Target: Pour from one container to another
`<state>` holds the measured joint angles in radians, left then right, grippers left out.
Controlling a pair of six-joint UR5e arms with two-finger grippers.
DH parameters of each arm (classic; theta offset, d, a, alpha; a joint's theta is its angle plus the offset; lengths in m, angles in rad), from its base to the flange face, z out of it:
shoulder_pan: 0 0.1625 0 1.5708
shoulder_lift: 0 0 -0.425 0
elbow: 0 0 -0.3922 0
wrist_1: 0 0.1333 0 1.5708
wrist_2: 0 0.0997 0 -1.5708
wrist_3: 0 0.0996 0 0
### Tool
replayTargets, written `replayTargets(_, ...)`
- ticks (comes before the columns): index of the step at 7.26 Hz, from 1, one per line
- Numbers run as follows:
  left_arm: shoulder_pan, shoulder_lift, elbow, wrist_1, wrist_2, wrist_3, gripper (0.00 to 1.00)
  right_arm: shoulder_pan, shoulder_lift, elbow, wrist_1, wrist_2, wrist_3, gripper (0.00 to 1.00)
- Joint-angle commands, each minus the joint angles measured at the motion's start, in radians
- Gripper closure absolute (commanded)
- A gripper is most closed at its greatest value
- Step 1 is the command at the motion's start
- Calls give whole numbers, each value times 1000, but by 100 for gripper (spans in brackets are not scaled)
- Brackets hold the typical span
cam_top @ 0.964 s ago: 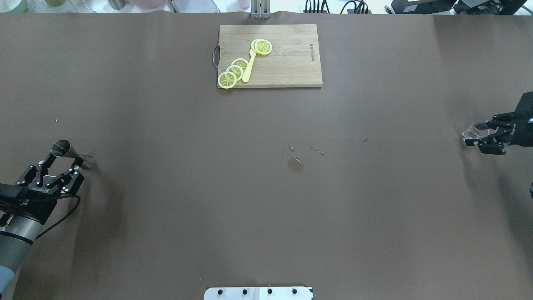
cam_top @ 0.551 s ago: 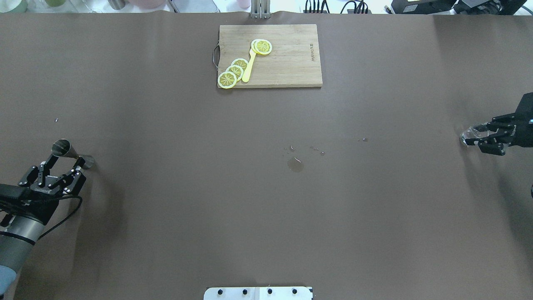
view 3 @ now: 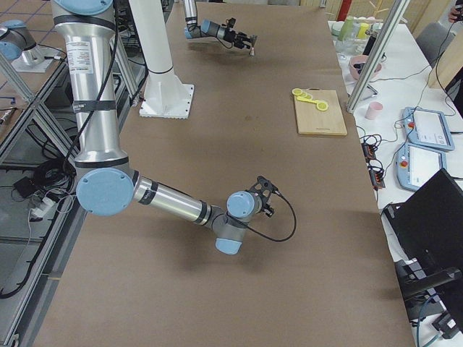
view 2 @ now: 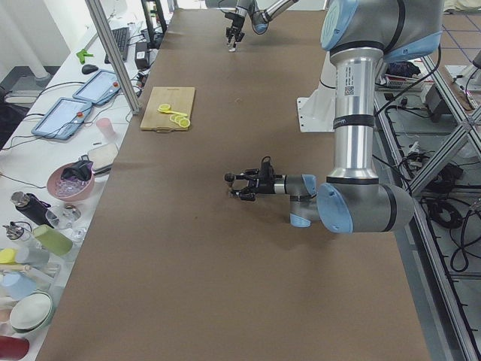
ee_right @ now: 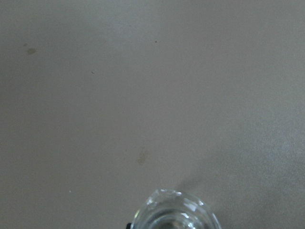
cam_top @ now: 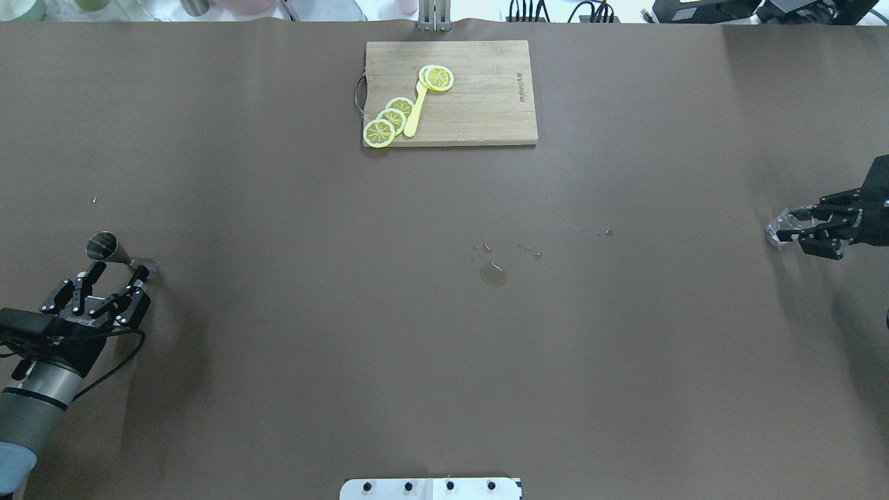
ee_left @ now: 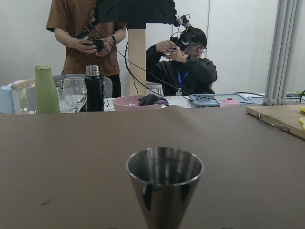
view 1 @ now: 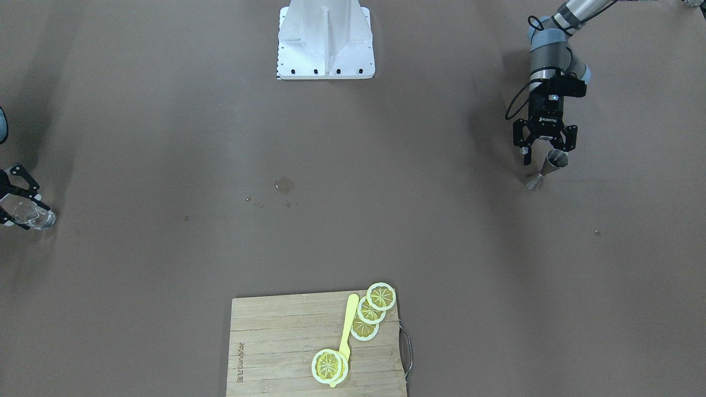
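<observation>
faint glass cup [cam_top: 775,226], right hand [cam_top: 785,227] grip unclear

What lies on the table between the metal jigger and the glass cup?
Only a small puddle and a few droplets lie between jigger and glass cup, per overhead view.

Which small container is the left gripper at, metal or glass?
The metal jigger: hourglass-shaped, upright, just ahead of the open left gripper. The clear cup is far off, between the fingers of the right gripper.
</observation>
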<state>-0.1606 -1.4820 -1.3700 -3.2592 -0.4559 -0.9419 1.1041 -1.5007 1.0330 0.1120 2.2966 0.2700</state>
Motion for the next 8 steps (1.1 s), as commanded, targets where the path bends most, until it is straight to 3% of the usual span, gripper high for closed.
replayTargets(1,1,-3,3,-4,-1,0,22,22,-1,6,8,35,-2,100)
replayTargets(4,0,-7,3,-4,0,-2,22,127,10,15,-5,179,-8,100)
replayTargets(8,-13,-14,8,1,3,-5,21,155,57,108,-117,221,-14,100)
